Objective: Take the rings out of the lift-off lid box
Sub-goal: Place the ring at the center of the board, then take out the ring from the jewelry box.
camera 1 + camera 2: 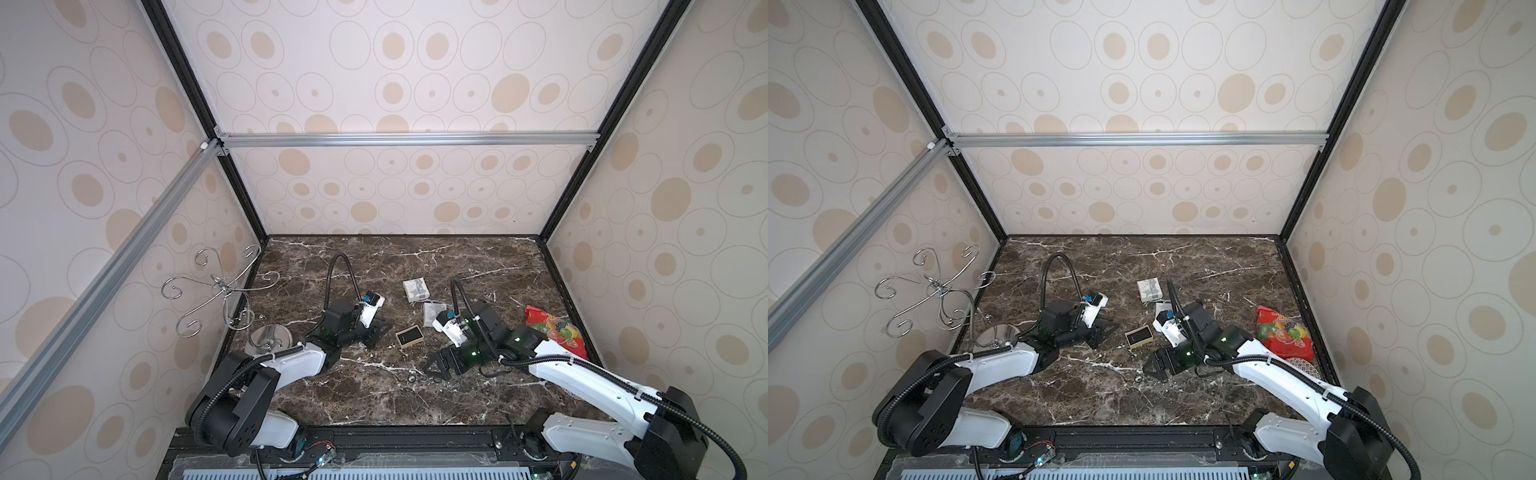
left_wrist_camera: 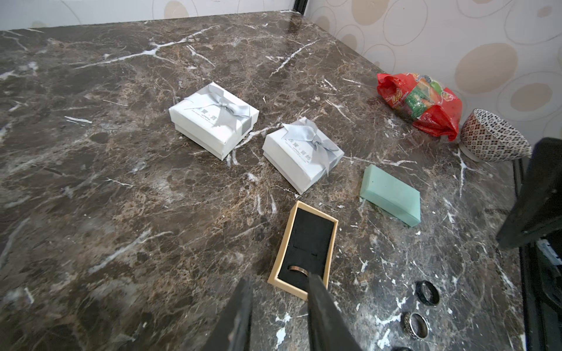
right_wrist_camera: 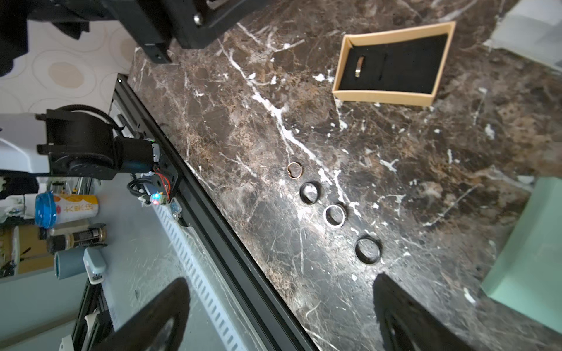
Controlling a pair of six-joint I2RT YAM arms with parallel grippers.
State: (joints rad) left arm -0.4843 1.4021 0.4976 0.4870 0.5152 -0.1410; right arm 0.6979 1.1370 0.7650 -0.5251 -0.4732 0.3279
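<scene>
Presently, four rings (image 3: pixel 334 224) are laid out by the front edge of the table (image 3: pixel 425 182); a last ring (image 3: pixel 359 67) sits slotted in the open box (image 3: pixel 383 96), mid-table; right claw (image 3: pixel 279 277) spread wide, empty; left claw (image 2: pixel 279 276) narrowly parted, empty, at the box; a fine pinch on that hoop is judged due.

Soft, even light fills the booth. The pale walls (image 1: pixel 415 62) look bright, the dark marble tabletop (image 1: pixel 374 399) stays dim, and shadows under things are faint. In the left wrist view a whitish sheen lies on its near right part. Both top views stretch outward at the edges. In the right wrist view the mint block (image 3: pixel 532 258) looks soft and smeared.
</scene>
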